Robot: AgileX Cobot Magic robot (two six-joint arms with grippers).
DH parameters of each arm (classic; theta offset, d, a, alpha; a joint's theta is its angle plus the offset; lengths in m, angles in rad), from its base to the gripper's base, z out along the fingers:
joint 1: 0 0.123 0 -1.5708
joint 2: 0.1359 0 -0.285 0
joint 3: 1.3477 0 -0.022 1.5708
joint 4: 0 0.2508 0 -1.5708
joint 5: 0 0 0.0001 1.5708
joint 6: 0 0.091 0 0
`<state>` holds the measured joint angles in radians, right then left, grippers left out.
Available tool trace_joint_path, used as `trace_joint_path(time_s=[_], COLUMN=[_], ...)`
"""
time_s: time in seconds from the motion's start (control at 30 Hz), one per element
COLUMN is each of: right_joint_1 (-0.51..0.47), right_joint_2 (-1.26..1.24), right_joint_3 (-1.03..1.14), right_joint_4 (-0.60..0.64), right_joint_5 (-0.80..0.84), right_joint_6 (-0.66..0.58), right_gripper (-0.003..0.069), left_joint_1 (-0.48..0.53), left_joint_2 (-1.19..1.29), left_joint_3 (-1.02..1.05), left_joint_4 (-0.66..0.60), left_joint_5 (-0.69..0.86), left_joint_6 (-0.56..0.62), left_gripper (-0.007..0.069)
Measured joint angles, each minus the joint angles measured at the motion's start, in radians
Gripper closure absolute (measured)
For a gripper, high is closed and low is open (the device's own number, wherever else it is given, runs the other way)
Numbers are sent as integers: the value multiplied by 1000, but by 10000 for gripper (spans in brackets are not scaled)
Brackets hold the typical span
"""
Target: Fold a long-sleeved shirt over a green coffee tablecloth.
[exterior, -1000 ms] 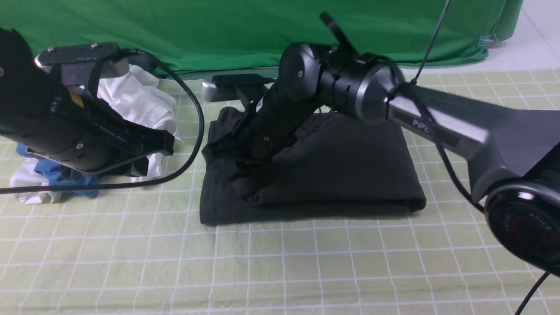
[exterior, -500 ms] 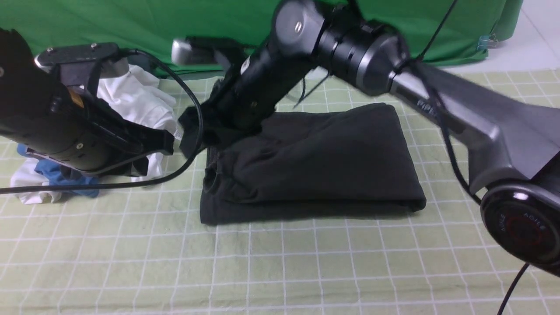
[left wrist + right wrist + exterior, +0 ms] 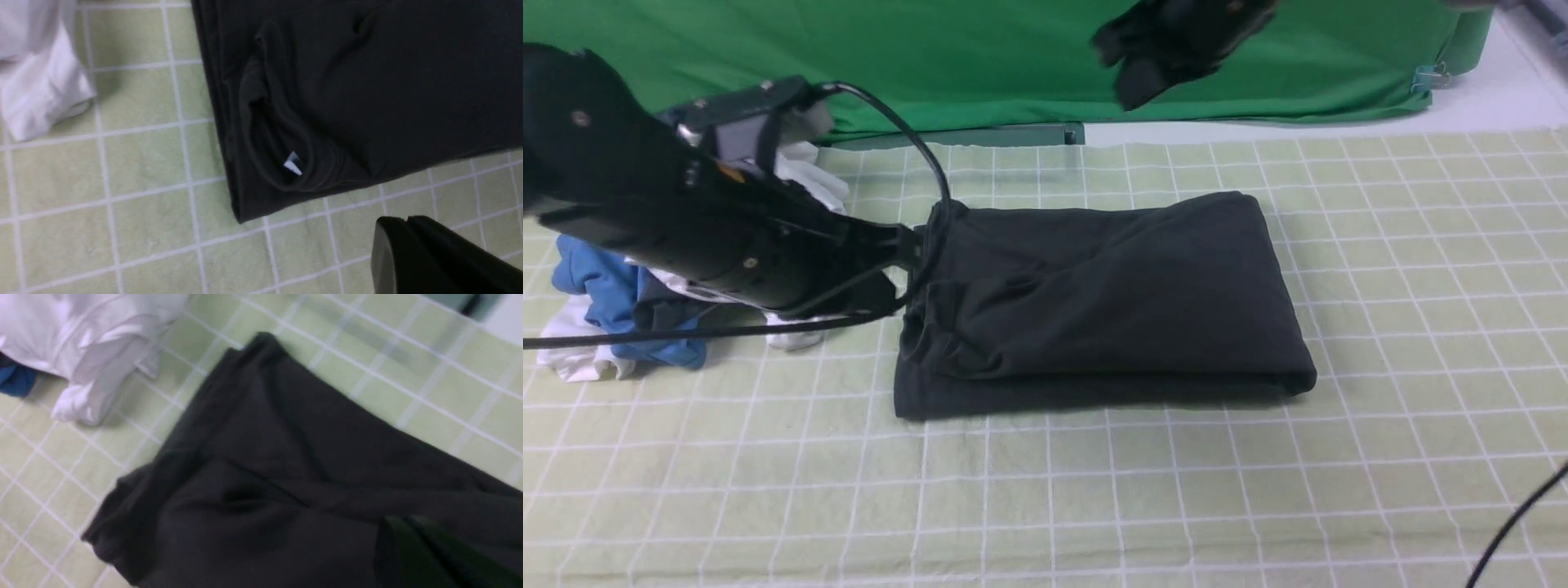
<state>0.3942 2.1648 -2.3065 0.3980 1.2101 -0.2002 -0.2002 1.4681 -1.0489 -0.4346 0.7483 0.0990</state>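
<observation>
Shirt [image 3: 1103, 302] lies folded in a flat black rectangle on the middle of the tablecloth [image 3: 1176, 490], with both pincers empty.
Its doubled layers are stacked, the folded edge toward the robot's right and the collar, with a small white label [image 3: 292, 165] inside it, at the near left corner. The left gripper [image 3: 913, 245] hovers well above the table just beside the shirt's left edge, jaws pressed together and holding nothing. The right gripper [image 3: 1135, 82] is raised high and blurred against the backdrop [image 3: 980, 57], well clear of the shirt, its jaws closed and bare. A white garment [image 3: 809, 175] and a blue garment [image 3: 596, 278] lie crumpled together to the left, behind the left arm.
</observation>
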Motion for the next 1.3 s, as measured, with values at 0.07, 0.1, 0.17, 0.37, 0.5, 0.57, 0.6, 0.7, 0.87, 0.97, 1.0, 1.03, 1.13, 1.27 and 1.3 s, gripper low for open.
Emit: trace_joint_path(time_s=[0.07,0.1,0.17,0.37,0.5,0.57,0.6,0.7,0.87,0.97,1.0,1.03,1.13,1.27,1.3], right_joint_1=[-26,-36,-52,-55,-55,-55,-55,-55,-55,-55,-55,-55,-55,-55,-55], right_joint_2=[-58,-83,-137,-186,-159,-134,-124,-85,-67,-69,-70,-71,-89,-153,-172], right_joint_3=[97,140,246,486,595,635,648,696,772,791,791,791,793,794,794], right_joint_4=[-3,-6,-19,-37,-48,-48,-48,-59,-131,-164,-166,-166,-179,-189,-191], right_joint_5=[0,1,2,3,-56,-89,-94,-101,-104,-103,-101,-101,-93,-91,-91], right_joint_6=[-21,-28,-47,-95,-106,-109,-110,-115,-78,-66,-66,-66,-64,-64,-63], right_gripper=[662,662,662,662,661,661,661,661,661,661,660,660,660,660,660], left_joint_1=[-5,-13,-39,-110,-107,-104,-104,-102,-102,-102,-102,-102,-102,-101,-101], left_joint_2=[44,67,115,264,349,385,392,410,402,394,390,388,348,257,230], left_joint_3=[-20,-36,-79,-202,-215,-206,-201,-164,-104,-94,-92,-92,-80,-76,-76], left_joint_4=[-37,-43,-47,-19,114,190,210,283,307,312,313,314,330,341,342], left_joint_5=[-6,-14,-36,-56,-39,-32,-32,-37,-90,-100,-100,-100,-81,-106,-124], left_joint_6=[30,38,40,24,-99,-165,-180,-250,-280,-286,-288,-290,-297,-312,-317], left_gripper=[611,611,611,611,611,611,611,611,611,611,611,611,611,611,611])
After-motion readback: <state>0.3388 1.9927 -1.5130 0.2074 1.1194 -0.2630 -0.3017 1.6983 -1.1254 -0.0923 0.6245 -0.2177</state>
